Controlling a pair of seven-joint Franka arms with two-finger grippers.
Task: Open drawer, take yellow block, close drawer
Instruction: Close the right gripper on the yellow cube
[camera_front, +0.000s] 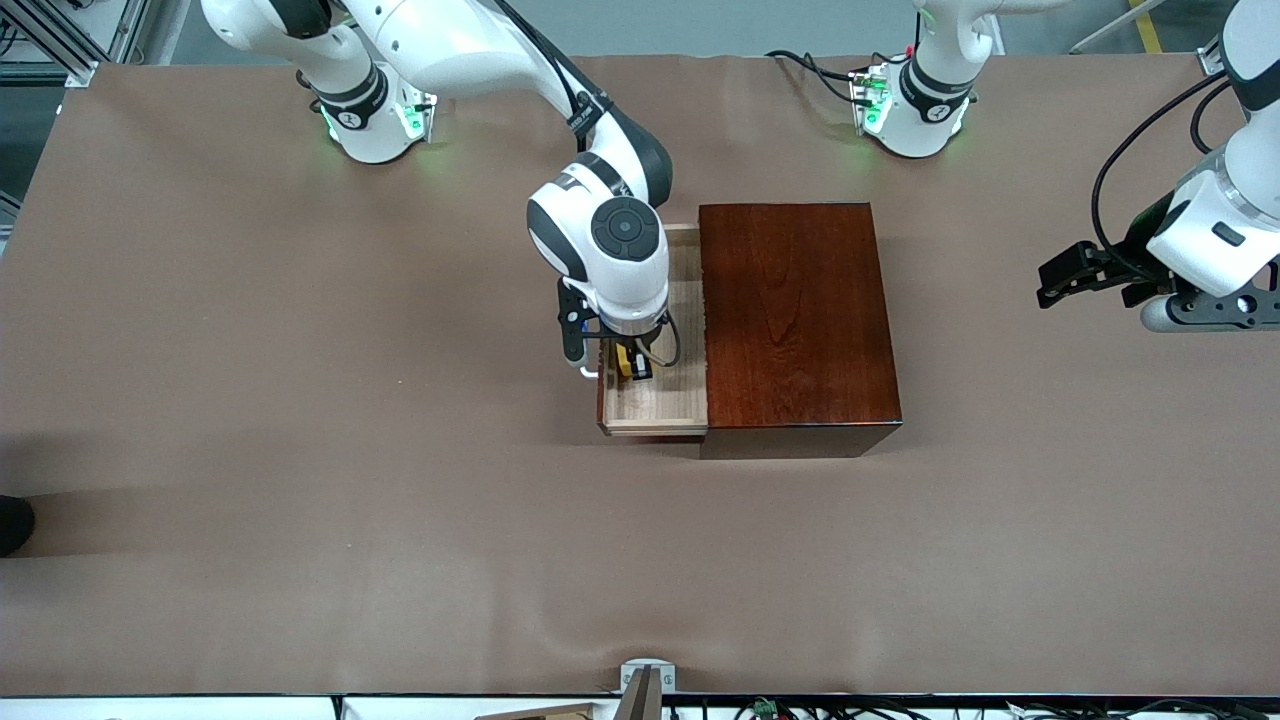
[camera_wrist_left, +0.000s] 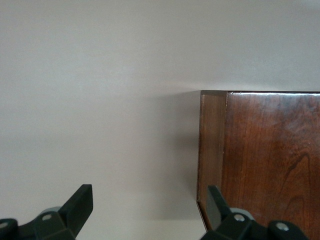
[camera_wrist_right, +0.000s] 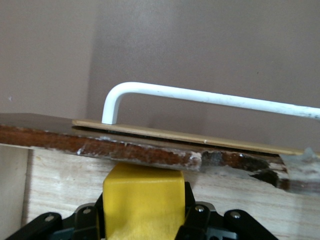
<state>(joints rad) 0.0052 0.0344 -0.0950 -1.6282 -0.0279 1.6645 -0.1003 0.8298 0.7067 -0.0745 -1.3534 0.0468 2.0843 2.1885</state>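
The dark reddish-brown box (camera_front: 795, 320) stands mid-table. Its pale wood drawer (camera_front: 660, 405) is pulled out toward the right arm's end. My right gripper (camera_front: 632, 362) is inside the drawer, shut on the yellow block (camera_front: 625, 362). In the right wrist view the yellow block (camera_wrist_right: 144, 200) sits between the black fingers, with the drawer front and its white handle (camera_wrist_right: 165, 92) just past it. My left gripper (camera_front: 1075, 272) is open and empty, in the air at the left arm's end of the table. In the left wrist view the box corner (camera_wrist_left: 260, 160) shows beside its open fingers.
The brown table cover (camera_front: 300, 450) spreads wide around the box. Both arm bases (camera_front: 375, 120) stand along the table edge farthest from the front camera. A small metal bracket (camera_front: 647, 680) sits at the nearest edge.
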